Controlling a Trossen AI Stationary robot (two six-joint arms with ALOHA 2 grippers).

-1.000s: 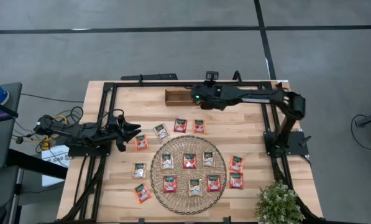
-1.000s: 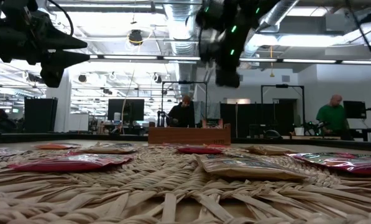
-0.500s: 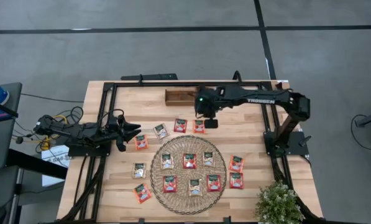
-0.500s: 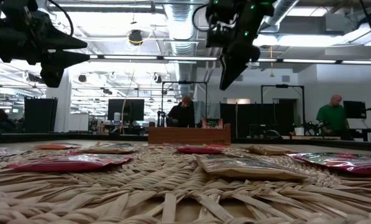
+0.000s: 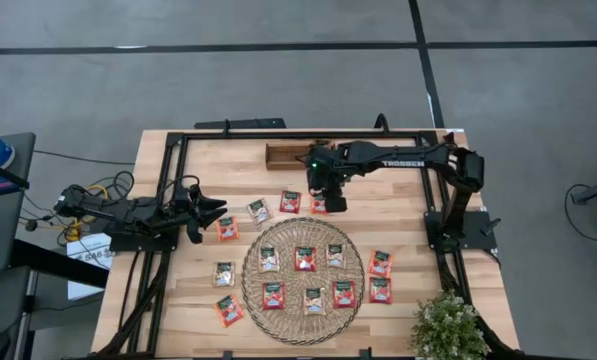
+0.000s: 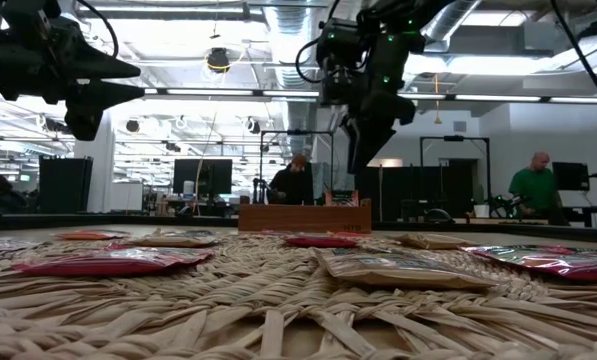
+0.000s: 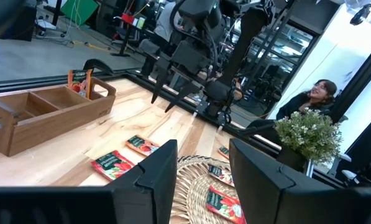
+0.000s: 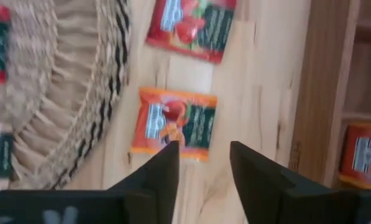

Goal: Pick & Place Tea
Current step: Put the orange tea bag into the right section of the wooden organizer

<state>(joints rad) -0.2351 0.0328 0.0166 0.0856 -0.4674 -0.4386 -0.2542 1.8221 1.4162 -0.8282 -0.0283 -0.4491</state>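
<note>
Several tea sachets lie flat on the round woven mat (image 5: 303, 268) and on the bare wood around it. My right gripper (image 8: 204, 163) points steeply down, open, above an orange sachet (image 8: 176, 122) that lies between the mat and the long wooden tray (image 5: 286, 154). It touches nothing. A red sachet (image 8: 194, 25) lies beside the orange one. Another sachet (image 8: 362, 155) sits inside the tray. In the high view my right gripper (image 5: 330, 198) partly hides the orange sachet. My left gripper (image 5: 216, 210) waits at the table's left, level and open.
Black frame rails (image 5: 168, 200) run along the table's left, far and right sides. A potted plant (image 5: 446, 325) stands at the near right corner. People work at desks in the room beyond the table.
My right gripper has come from above the wooden tray toward the table's near edge and down. It has tipped from slanting down toward the far side to pointing steeply down over the orange sachet. No sachet has moved.
</note>
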